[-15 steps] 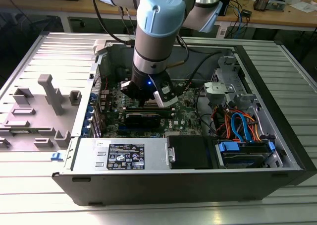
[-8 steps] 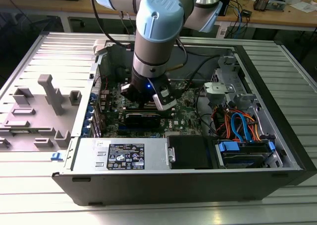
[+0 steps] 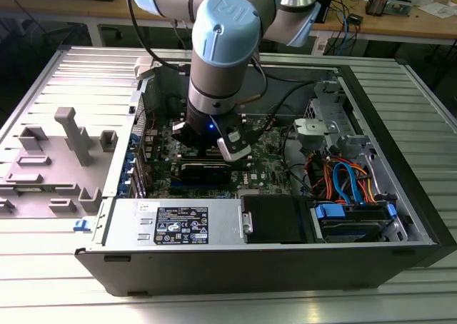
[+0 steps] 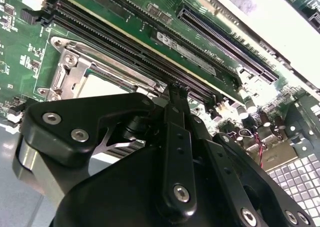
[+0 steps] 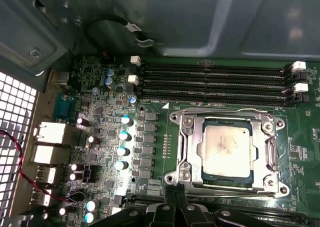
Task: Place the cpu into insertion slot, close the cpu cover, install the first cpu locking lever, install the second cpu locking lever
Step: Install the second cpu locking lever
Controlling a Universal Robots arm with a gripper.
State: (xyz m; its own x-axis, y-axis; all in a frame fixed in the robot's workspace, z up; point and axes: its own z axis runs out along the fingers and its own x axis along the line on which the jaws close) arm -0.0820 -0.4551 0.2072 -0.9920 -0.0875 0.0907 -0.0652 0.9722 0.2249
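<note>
The cpu (image 5: 225, 147), a dull silver square, lies in the insertion slot (image 5: 279, 189) on the green board. The cpu cover (image 5: 191, 142), a silvery frame with a square window, lies flat around it. A thin metal lever wire (image 5: 225, 110) runs along the socket's edge beside the memory slots. My gripper (image 5: 175, 192) hovers just off one corner of the socket, its black fingers pressed together, shut, with nothing seen between them. In the second wrist view the gripper (image 4: 176, 94) points at the board beside the cpu (image 4: 102, 87). In the exterior view the gripper (image 3: 203, 147) reaches down into the open computer case.
Long black memory slots (image 5: 215, 79) run beside the socket. Upright capacitors (image 5: 122, 137) and rear ports (image 5: 50, 137) stand on its other side, below the grey case wall (image 5: 200, 17). The case also holds a power supply (image 3: 178, 224) and drive cables (image 3: 343, 181). A grey fixture (image 3: 71, 135) stands outside.
</note>
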